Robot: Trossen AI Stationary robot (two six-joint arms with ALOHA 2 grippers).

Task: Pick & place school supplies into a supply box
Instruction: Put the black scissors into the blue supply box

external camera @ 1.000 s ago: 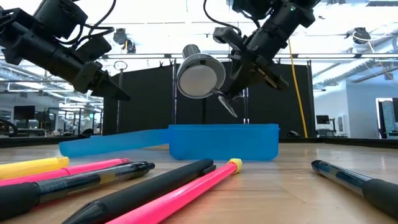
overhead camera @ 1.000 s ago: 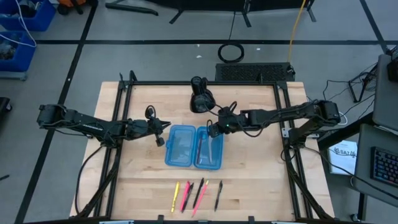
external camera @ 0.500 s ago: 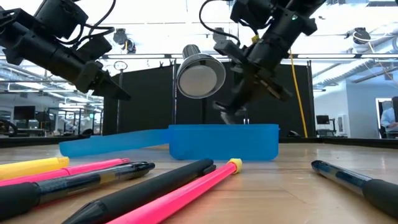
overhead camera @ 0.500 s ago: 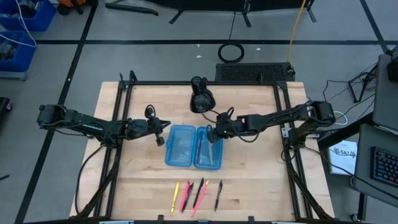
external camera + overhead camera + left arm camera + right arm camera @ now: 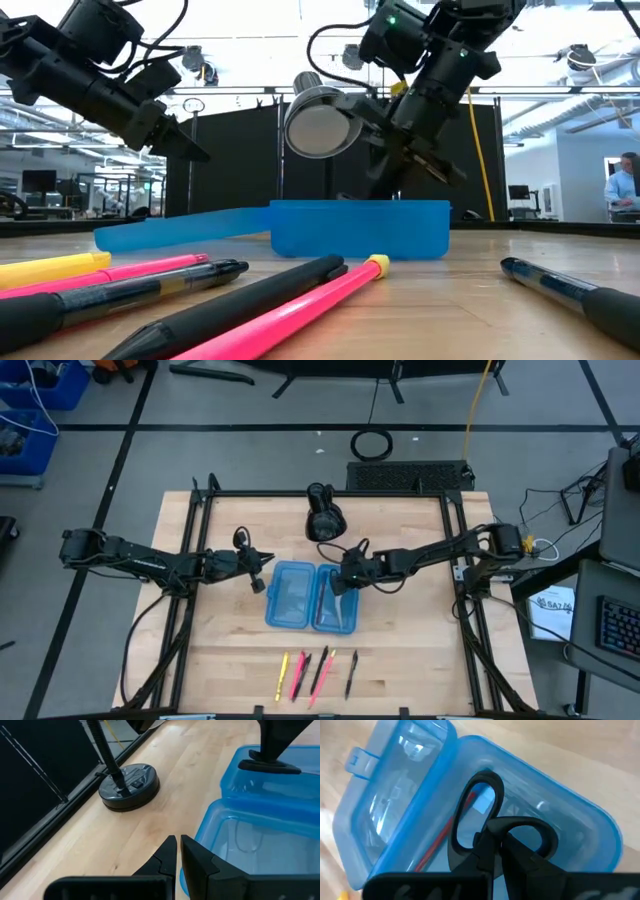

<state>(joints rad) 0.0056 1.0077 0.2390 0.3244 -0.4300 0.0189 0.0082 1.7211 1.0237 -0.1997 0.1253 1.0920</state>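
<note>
We see the right arm stretched low across the table from the right edge, its right gripper [image 5: 343, 578] tipped down over the right-hand half of the open supply box [image 5: 312, 596]. In its wrist view the fingers [image 5: 485, 857] are pinched tightly on the black-handled scissors [image 5: 492, 827], whose two loop handles hang just above the box floor, where a red pen [image 5: 437, 845] already lies. From the low view this gripper [image 5: 385, 180] dips behind the near wall of the box [image 5: 360, 230], though we cannot tell whether the scissors touch the bottom. The left arm reaches in from the left side, its left gripper [image 5: 262, 565] held in the air just beside the box's left half; its fingers [image 5: 175, 852] are nearly closed, with only a thin slit between them, and hold nothing. The remaining pens and pencils [image 5: 316, 672] lie in a row near the front edge of the table [image 5: 400, 630], well apart from the box. A black round-based stand [image 5: 323, 520] sits behind the box.
</note>
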